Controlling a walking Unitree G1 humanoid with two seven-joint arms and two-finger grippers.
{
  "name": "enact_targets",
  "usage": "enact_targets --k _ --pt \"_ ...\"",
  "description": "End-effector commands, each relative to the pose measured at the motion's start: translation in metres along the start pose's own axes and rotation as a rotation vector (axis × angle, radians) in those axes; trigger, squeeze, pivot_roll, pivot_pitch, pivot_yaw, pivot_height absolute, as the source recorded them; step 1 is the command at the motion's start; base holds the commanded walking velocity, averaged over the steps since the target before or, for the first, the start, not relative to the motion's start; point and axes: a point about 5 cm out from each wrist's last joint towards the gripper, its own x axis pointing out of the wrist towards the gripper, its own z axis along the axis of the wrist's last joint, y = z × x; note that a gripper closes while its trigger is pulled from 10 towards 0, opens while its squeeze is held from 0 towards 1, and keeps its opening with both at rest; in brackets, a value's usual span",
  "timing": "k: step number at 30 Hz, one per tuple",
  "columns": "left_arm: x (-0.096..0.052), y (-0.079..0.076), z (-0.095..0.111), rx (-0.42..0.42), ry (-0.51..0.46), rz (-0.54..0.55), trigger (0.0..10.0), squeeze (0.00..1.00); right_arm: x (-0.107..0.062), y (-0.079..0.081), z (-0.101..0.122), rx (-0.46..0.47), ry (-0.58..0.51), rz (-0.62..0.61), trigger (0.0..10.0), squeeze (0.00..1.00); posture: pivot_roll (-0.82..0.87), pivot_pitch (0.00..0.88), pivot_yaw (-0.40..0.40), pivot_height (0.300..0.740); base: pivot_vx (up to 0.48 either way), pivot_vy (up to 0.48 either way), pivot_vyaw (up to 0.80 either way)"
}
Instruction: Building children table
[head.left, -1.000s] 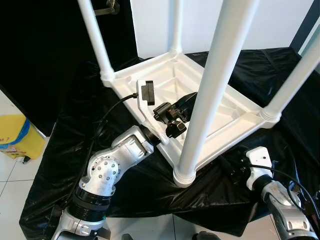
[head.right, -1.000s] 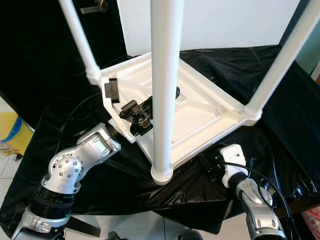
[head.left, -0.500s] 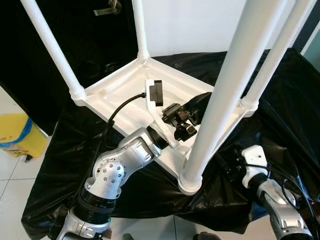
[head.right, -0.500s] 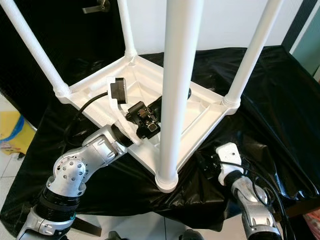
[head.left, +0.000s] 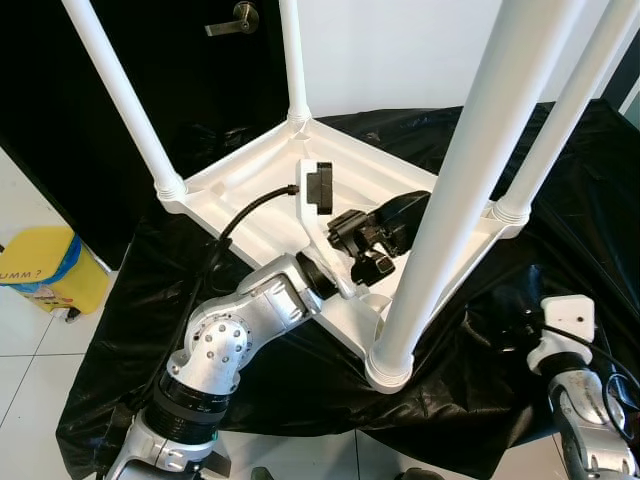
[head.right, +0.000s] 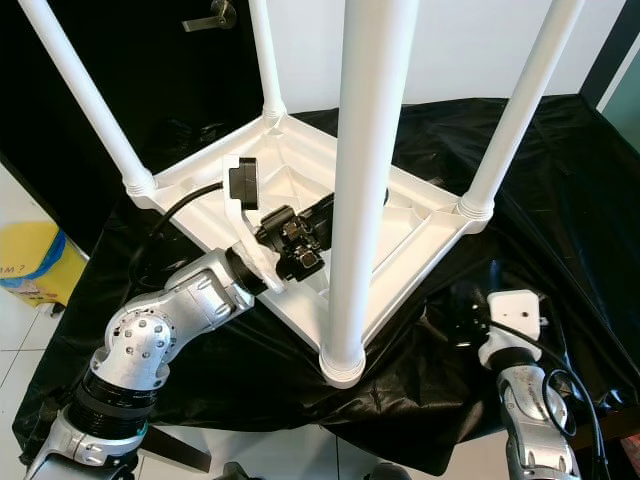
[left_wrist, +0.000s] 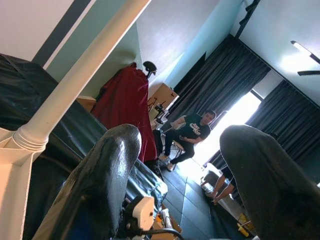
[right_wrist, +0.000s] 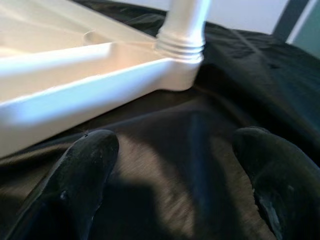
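Note:
The white children's table (head.left: 240, 180) lies upside down on a black cloth (head.left: 300, 370), its legs pointing up. The nearest leg (head.left: 450, 200) stands in its corner socket (head.left: 392, 362). My left gripper (head.left: 388, 228) reaches in well above the table's ribbed underside, right beside that leg. In the left wrist view its fingers (left_wrist: 100, 185) are spread and nothing is between them. My right gripper (head.left: 508, 320) hovers low over the cloth, right of the near corner and apart from it. It is open and faces a corner socket (right_wrist: 182, 40).
A yellow bin (head.left: 45, 265) stands on the tiled floor at the left. Behind the table are a black door with a handle (head.left: 235, 15) and a white wall. The left wrist view shows a seated person (left_wrist: 192, 132) far off across the room.
The table has turned counterclockwise, its left corner swinging toward me, and my left gripper has moved with it among the legs. My right gripper has drawn back to the right, away from the near corner.

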Motion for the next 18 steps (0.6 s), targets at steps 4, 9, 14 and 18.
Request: enact_targets --k 4,9,14,18 --pt "-0.006 -0.031 -0.01 0.018 0.085 -0.576 10.0 0.0 0.024 -0.007 0.005 0.01 0.022 -0.251 10.0 0.0 -0.19 0.074 0.08 0.74 0.0 0.0 0.0" --pt "-0.006 -0.032 -0.01 0.025 0.086 -0.572 10.0 0.0 0.038 -0.003 0.011 0.018 0.013 -0.263 10.0 0.0 -0.17 0.075 0.076 0.74 0.0 0.0 0.0" --pt "-0.001 -0.034 -0.01 0.044 0.072 -0.567 10.0 0.0 0.062 0.005 0.024 0.036 -0.005 -0.242 10.0 0.0 -0.16 0.072 0.066 0.74 0.0 0.0 0.0" --pt "0.007 -0.036 -0.009 0.066 0.051 -0.57 10.0 0.0 0.089 0.01 0.042 0.038 -0.022 -0.257 10.0 0.0 -0.15 0.068 0.059 0.74 0.0 0.0 0.0"
